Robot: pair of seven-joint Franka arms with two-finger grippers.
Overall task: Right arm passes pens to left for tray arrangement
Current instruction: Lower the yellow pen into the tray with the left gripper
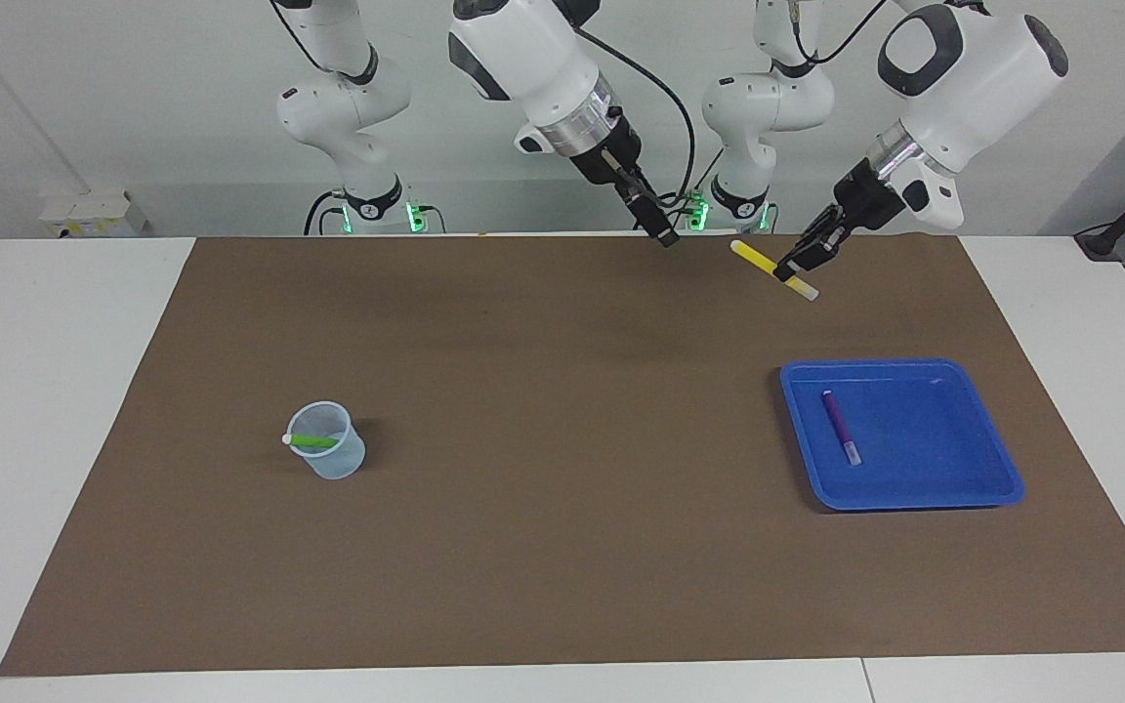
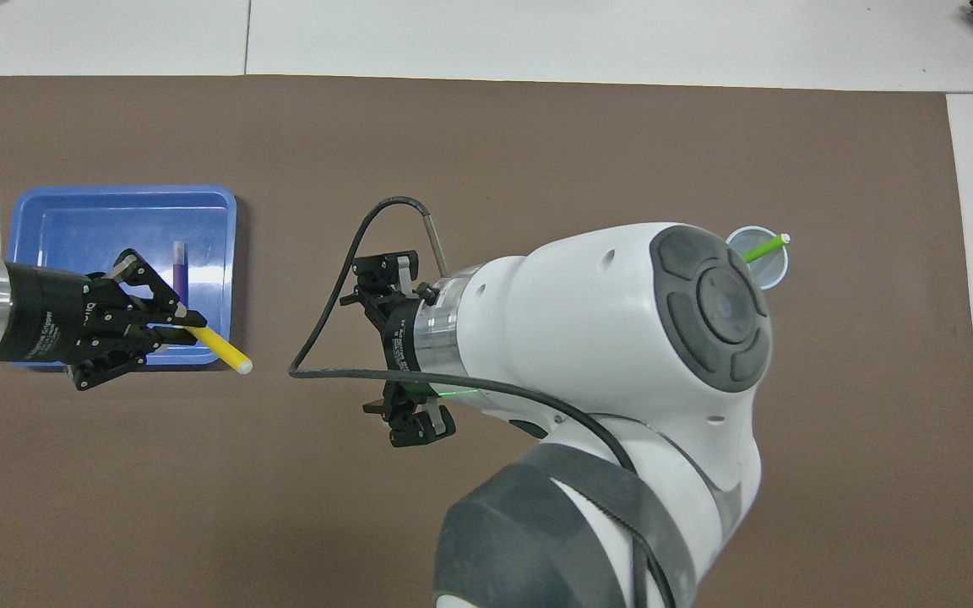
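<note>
Brown mat (image 1: pixel 562 547) over white table. Upper right of facing frame: left gripper (image 1: pixel 805 260) clamped on yellow pen (image 1: pixel 758 258), tilted in mid-air. Upper centre: right gripper (image 1: pixel 665 237) spread wide, empty, apart from the pen. Right: blue tray (image 1: pixel 973 469), purple pen (image 1: pixel 841 426) inside. Left: green pen (image 1: pixel 313 441) in clear cup (image 1: pixel 333 459). Open mat between.

tray (image 1: pixel 997 459): purple pen (image 1: pixel 841 427) lies toward one edge, rest bare | cup (image 1: pixel 328 454) well apart | mat (image 1: pixel 562 547) open between
</note>
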